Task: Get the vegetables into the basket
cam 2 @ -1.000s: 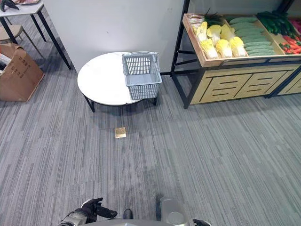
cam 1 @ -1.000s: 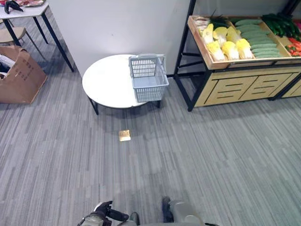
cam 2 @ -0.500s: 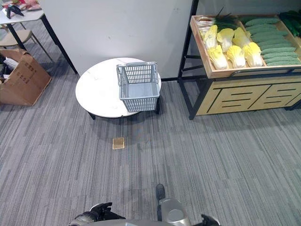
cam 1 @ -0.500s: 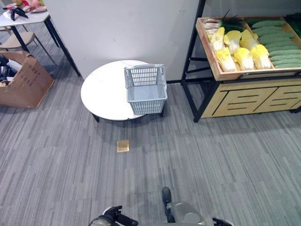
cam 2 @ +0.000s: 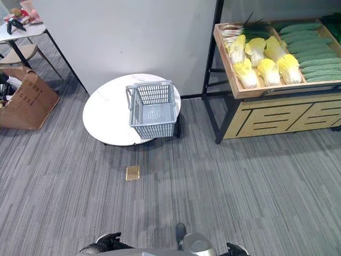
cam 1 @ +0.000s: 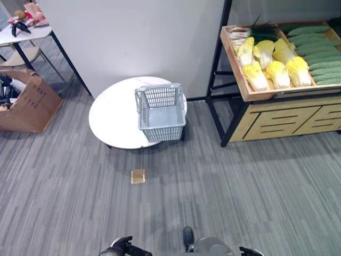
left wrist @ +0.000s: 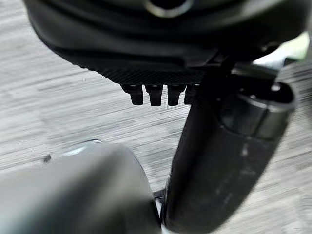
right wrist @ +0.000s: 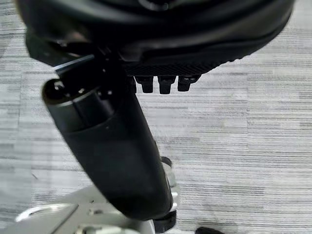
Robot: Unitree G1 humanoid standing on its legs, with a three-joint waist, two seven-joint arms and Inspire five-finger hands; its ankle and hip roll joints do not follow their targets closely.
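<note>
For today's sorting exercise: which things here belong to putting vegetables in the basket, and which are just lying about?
Job: basket; cabbages; cucumbers; round table; produce stand.
Lying about: cardboard box; floor tile; side table.

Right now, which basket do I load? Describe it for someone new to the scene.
Find the round white table against the grey wall, left of the wooden vegetable stand. The grey plastic basket sits at its right edge, the one slatted container there, handle folded back, nothing inside.
</note>
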